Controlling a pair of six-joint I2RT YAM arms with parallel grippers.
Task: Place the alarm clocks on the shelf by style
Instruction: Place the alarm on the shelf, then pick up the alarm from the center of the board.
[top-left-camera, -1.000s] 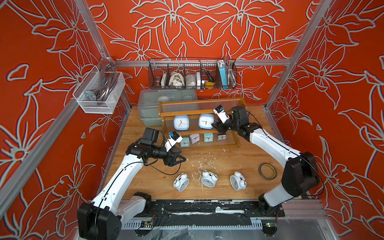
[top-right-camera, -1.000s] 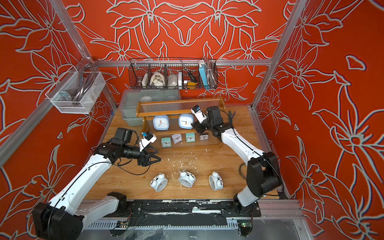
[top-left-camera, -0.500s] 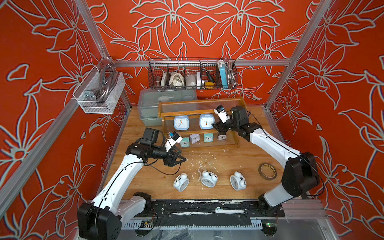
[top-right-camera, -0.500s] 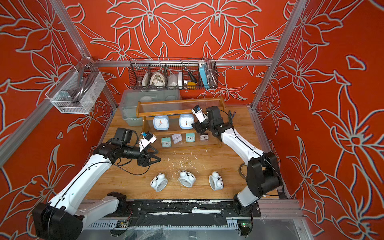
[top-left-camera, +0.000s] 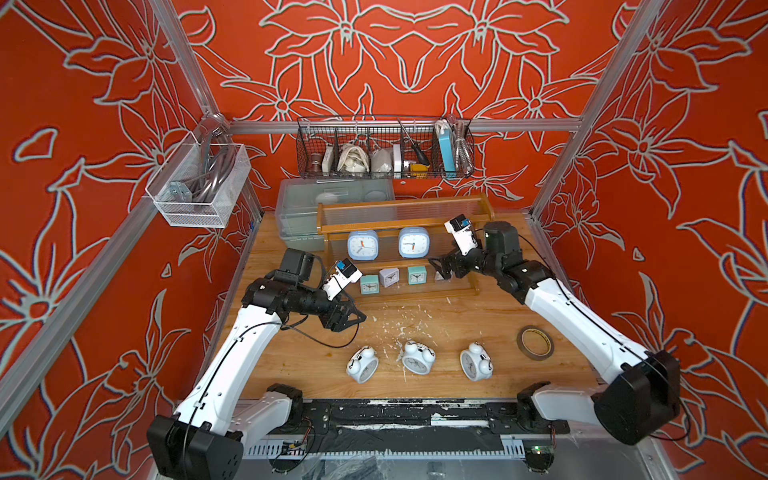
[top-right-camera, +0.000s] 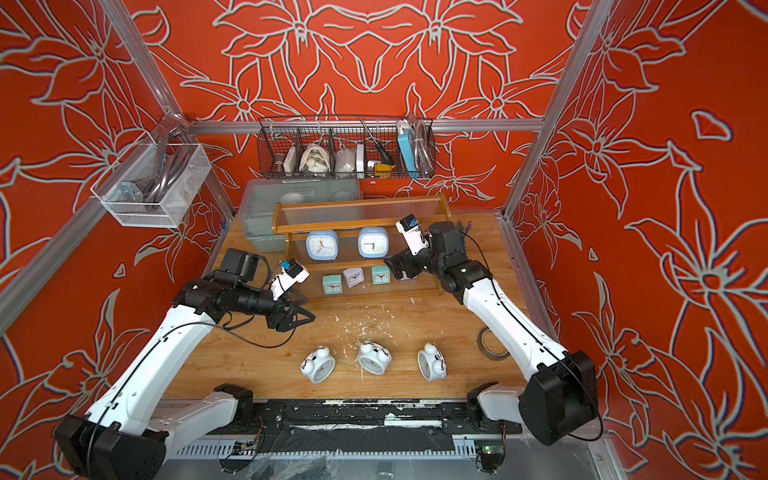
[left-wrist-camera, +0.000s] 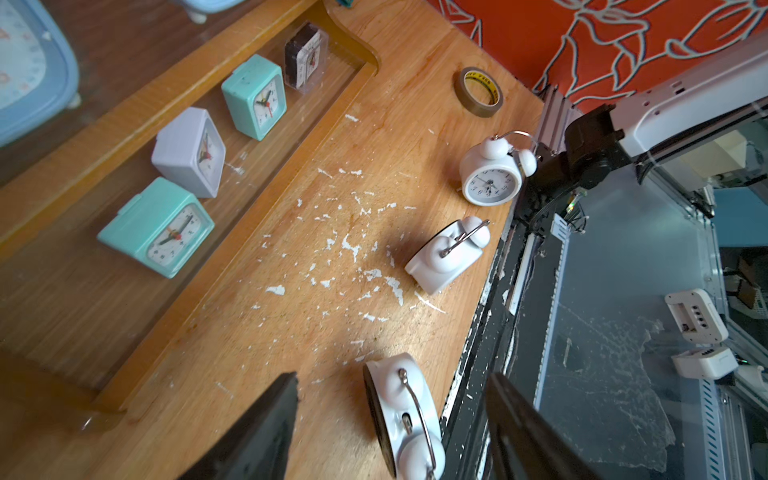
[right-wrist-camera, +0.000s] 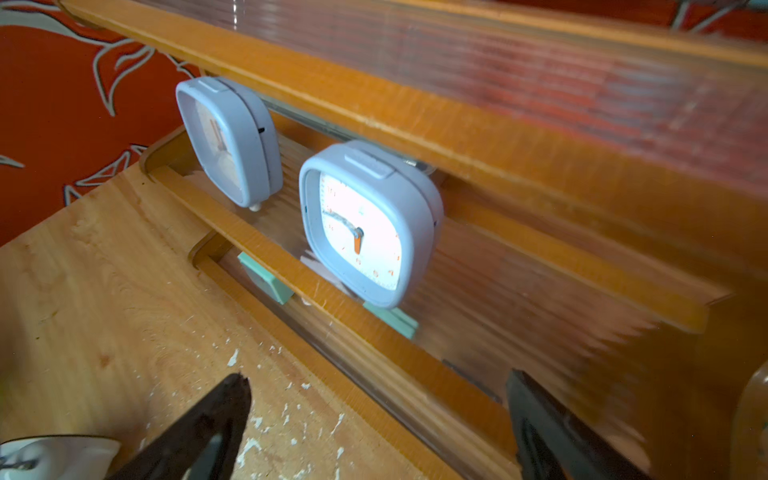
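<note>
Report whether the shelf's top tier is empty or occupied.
Empty: top tier of the shelf shows only bare ribbed panel; both light-blue clocks stand one tier lower.

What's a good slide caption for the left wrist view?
Open left gripper aimed at a white twin-bell alarm clock; four tiny cube clocks line the orange-brown wooden shelf.

The left arm and right arm have white tapered shells between black cylindrical joints. Thin black cables trail along the shells. Each wrist bears a white camera block with a blue patch. The left gripper and right gripper are black, with wedge-shaped fingers. Both arms mount on a black rail.
</note>
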